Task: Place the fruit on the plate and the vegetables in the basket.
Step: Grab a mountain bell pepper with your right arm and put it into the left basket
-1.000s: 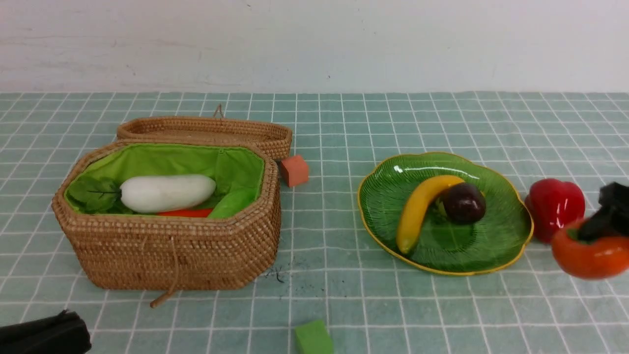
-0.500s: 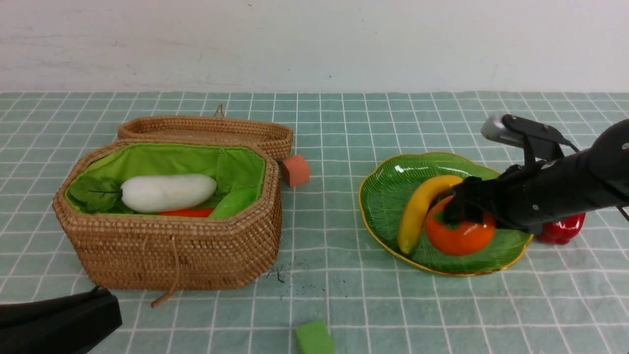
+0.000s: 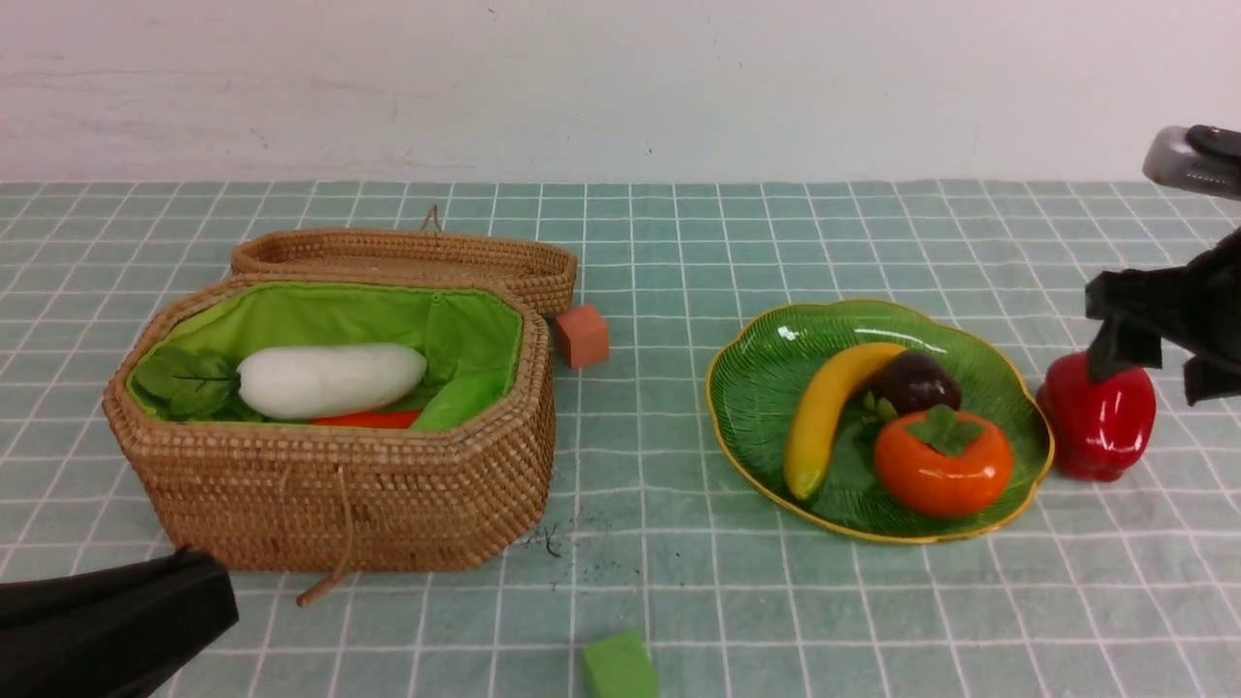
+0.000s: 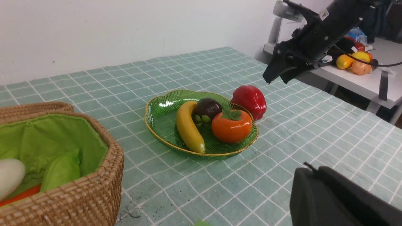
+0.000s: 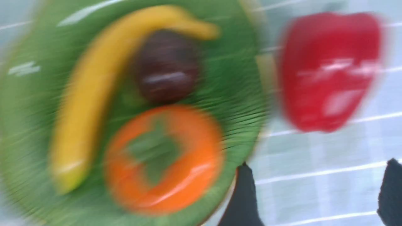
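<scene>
The green leaf plate [image 3: 747,388] holds all the fruit: the banana [image 3: 824,412], the dark mangosteen [image 3: 916,383] and the orange persimmon [image 3: 942,465]. The red bell pepper [image 3: 1100,427] stands on the cloth just right of the plate. Above the pepper hovers my right gripper [image 3: 1159,373], open and empty; its fingers [image 5: 245,194] are spread wide in the blurred right wrist view. The wicker basket [image 3: 330,504] holds the white radish [image 3: 330,380], the carrot [image 3: 366,420] and the green gourd [image 3: 456,402]. My left gripper [image 3: 208,591] is shut and raised at the near left.
The basket's lid [image 3: 407,262] lies open behind it. An orange-brown cube [image 3: 582,335] sits beside the lid, and a green foam block [image 3: 619,665] lies at the near edge. A white side table [image 4: 355,78] with other toys stands beyond the right arm.
My right gripper let go of the persimmon on the plate and pulled back up and to the right, above the pepper. The left arm edged a little further into view.
</scene>
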`<state>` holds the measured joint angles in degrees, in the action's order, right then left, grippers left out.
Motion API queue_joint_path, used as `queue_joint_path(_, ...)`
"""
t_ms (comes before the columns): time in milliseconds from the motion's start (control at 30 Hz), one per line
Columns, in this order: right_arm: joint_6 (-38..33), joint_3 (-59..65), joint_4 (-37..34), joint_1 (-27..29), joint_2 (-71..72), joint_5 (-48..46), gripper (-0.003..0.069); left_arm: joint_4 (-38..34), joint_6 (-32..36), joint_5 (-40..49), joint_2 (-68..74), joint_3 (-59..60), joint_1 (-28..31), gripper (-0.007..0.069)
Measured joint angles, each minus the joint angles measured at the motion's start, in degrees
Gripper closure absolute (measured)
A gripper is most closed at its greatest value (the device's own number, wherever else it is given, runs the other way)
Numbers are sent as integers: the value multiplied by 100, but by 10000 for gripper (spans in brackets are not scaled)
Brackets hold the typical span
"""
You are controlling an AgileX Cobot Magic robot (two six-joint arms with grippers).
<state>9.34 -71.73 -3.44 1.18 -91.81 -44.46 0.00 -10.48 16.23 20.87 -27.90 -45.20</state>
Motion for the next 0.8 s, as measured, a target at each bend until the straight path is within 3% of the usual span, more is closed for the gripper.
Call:
queue_joint_path(167, 499, -470, 683, 26, -779, 0, 67, 0, 0, -34, 0, 0, 0, 626)
queue_joint_path(267, 543, -633, 714, 106, -1077, 0, 40, 0, 0, -34, 0, 0, 0, 626)
queue_joint_path(433, 502, -731, 344, 281, -1392, 1, 30, 0, 0, -34, 0, 4, 0, 626)
queue_joint_path(600, -8, -735, -255, 331, -1613, -67, 30, 0, 0, -34, 0, 4, 0, 626)
queue_joint_path(800, -139, -742, -323, 338, -1759, 23, 31, 0, 0, -34, 0, 4, 0, 626)
